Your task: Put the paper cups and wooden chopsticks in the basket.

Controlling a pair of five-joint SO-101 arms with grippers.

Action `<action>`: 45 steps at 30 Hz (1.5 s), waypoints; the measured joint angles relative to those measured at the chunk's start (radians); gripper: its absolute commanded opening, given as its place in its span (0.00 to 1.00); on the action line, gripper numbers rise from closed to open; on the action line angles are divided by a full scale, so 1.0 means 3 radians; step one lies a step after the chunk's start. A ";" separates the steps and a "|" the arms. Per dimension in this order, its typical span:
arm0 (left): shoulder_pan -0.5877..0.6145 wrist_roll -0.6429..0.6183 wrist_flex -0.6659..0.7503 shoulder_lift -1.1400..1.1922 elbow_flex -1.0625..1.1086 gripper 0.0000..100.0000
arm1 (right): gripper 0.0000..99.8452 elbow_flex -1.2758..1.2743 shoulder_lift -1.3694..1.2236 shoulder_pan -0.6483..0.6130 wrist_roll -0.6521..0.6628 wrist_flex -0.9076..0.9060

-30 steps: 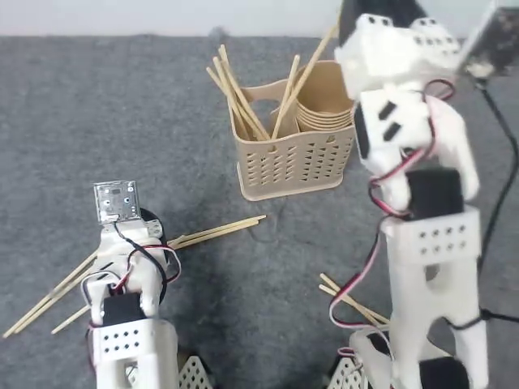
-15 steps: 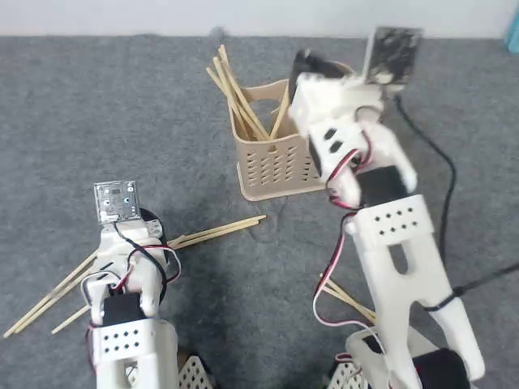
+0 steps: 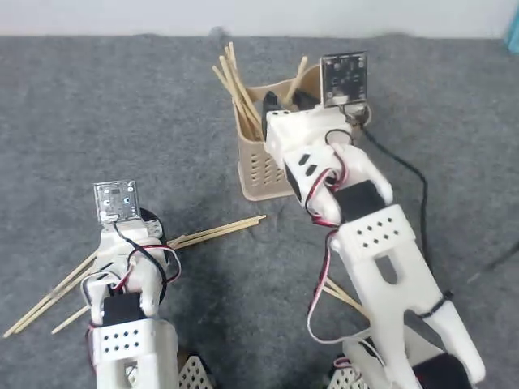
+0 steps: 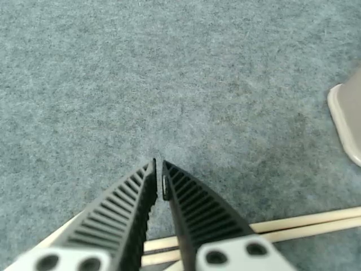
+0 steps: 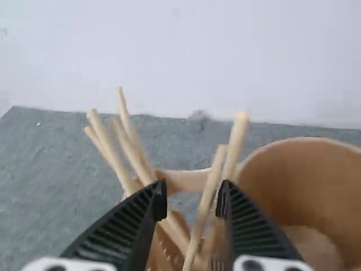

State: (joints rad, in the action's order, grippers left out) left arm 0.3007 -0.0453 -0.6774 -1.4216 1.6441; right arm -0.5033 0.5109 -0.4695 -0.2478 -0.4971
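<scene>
The tan slotted basket (image 3: 261, 166) stands at the back of the grey carpet, with several wooden chopsticks (image 3: 233, 85) standing upright in it. My right gripper (image 3: 285, 104) hangs open over the basket's top. In the right wrist view a chopstick (image 5: 211, 189) stands in the gap of the right gripper (image 5: 192, 200), beside a paper cup (image 5: 304, 180) in the basket. My left gripper (image 4: 158, 167) is shut and empty just above the carpet. A pair of chopsticks (image 4: 307, 221) lies flat under it, and the same pair (image 3: 217, 231) lies right of the left arm.
More loose chopsticks (image 3: 47, 301) lie at the left arm's left side, and others (image 3: 345, 296) poke out beside the right arm's base. The basket's foot (image 4: 347, 121) shows at the edge of the left wrist view. A pale wall bounds the carpet at the back.
The right arm has swung left and down from beside the basket to over its top. The left arm and the floor chopsticks have not moved.
</scene>
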 measured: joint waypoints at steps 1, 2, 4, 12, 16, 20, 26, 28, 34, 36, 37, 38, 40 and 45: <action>0.0000 0.0000 0.0000 0.0000 0.0000 0.01 | 0.17 0.0072 0.0066 0.0026 0.0000 -0.0123; 0.0000 0.0000 0.0000 0.0000 0.0000 0.01 | 0.17 0.0164 0.0148 0.0031 0.0000 -0.0261; 0.0000 0.0000 0.0000 0.0000 0.0000 0.01 | 0.17 0.0399 0.0322 0.0000 0.0000 -0.0568; 0.0000 0.0000 0.0000 0.0000 0.0000 0.01 | 0.17 0.1519 0.0798 0.0000 0.0235 -0.2000; 0.0000 0.0000 0.0000 0.0000 0.0000 0.01 | 0.17 0.1816 0.0859 0.0020 0.0286 -0.2869; 0.0000 0.0000 0.0000 0.0000 0.0000 0.01 | 0.17 0.1841 0.0864 0.0026 0.0286 -0.3754; 0.0000 0.0000 0.0000 0.0000 0.0000 0.01 | 0.17 0.1360 0.1008 0.0072 0.0777 -0.4194; 0.0000 0.0000 0.0000 0.0000 0.0000 0.01 | 0.17 0.0941 0.1125 0.0194 0.0987 -0.4194; 0.0000 0.0000 0.0000 0.0000 0.0000 0.01 | 0.17 -0.0307 0.1539 0.0276 0.1693 -0.4194; 0.0000 0.0000 0.0000 0.0000 0.0000 0.01 | 0.17 -0.0568 0.1683 0.0276 0.1795 -0.4163; 0.0000 0.0000 0.0000 0.0000 0.0000 0.01 | 0.17 -0.0675 0.1775 0.0292 0.1831 -0.4133; 0.0000 0.0000 0.0000 0.0000 0.0000 0.01 | 0.17 -0.0783 0.1851 0.0322 0.1841 -0.4092; 0.0000 0.0000 0.0000 0.0000 0.0000 0.01 | 0.17 -0.0962 0.1913 0.0373 0.1851 -0.3989; 0.0000 0.0000 0.0000 0.0000 0.0000 0.01 | 0.17 -0.1156 0.1867 0.0368 0.2015 -0.3851</action>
State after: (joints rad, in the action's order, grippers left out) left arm 0.3007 -0.0453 -0.6774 -1.4216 1.6441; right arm -0.8500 1.0710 -0.3590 0.3567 -1.6525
